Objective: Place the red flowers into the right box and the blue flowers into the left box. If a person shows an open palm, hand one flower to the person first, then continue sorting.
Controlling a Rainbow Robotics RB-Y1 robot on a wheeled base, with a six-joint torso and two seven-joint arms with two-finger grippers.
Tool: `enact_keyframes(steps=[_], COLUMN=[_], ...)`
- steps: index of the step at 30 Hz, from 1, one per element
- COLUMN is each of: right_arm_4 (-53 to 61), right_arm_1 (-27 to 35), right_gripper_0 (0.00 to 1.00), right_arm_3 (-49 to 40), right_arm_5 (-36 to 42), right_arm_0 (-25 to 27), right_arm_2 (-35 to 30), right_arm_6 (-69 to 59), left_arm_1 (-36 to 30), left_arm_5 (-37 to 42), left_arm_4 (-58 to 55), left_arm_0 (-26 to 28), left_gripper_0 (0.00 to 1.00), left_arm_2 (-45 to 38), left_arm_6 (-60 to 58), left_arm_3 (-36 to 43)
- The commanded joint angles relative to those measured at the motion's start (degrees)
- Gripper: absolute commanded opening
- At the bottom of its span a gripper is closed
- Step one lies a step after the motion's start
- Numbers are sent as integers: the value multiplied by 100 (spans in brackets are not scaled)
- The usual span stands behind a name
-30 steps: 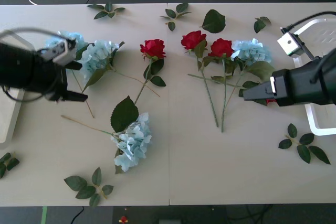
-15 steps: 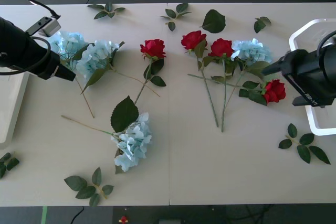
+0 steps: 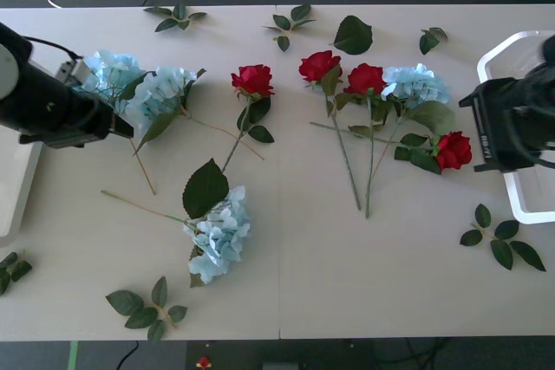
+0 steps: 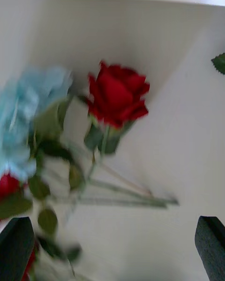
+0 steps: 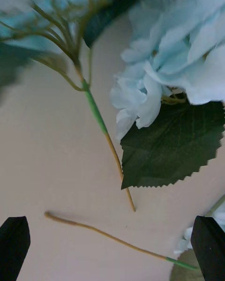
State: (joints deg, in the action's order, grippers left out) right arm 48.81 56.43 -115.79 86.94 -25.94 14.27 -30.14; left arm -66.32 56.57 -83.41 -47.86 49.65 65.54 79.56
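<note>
Blue flowers (image 3: 139,84) lie far left on the counter (image 3: 347,266); my left tool (image 5: 112,248) hovers over their stems, fingers spread. I'd drop onto one bare stem, clear of the leaf. On the right, a red flower (image 3: 453,150) lies beside the right box (image 3: 520,210); my right tool (image 4: 115,250), spread too, should straddle its stem.

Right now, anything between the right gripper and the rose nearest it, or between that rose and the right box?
Nothing visible. The right gripper, open, sits above the red rose, only air between. The right box is just past it, behind the right arm; only that arm overlaps the path.
</note>
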Motion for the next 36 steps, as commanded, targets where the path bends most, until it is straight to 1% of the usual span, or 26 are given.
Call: enact_keyframes(steps=[1,5,8,16,20,24,29,33,36], right_arm_4=[-513,-882,-944,-1120,-1322,-1445,-1454,-1454,-1533], right_arm_1=[-396,-686,-870,-1503,-1846,-2074,-2276,-2382,-2505], right_gripper_0=[100,100,100,100,100,100,100,100,100], right_arm_3=[558,1120,1533,2474,3159,3616,3801,3871,4073], right_arm_5=[25,16,-45,-353,-581,-713,-801,-898,-1056], right_arm_0=[-587,-965,-1238,-1668,-1871,-1985,-2002,-2002,-2002], right_arm_2=[577,999,1227,1342,1368,1412,1430,1544,1553], right_arm_6=[-668,-1240,-1521,-1714,-1714,-1662,-1662,-1706,-1688], left_arm_1=[-12,23,128,199,199,260,409,462,550], left_arm_5=[-173,-164,-190,-524,-595,-788,-814,-814,-823], left_arm_4=[-140,-246,-325,-518,-448,-421,-501,-492,-544], left_arm_0=[-294,-294,-294,-347,-435,-452,-452,-566,-760], left_gripper_0=[100,100,100,100,100,100,100,100,100], left_arm_2=[54,63,54,63,63,54,80,414,845], left_arm_6=[-252,-305,-349,-340,-322,-357,-419,-428,-463], left_arm_3=[15,-73,-196,-635,-995,-1224,-1391,-1409,-1417])
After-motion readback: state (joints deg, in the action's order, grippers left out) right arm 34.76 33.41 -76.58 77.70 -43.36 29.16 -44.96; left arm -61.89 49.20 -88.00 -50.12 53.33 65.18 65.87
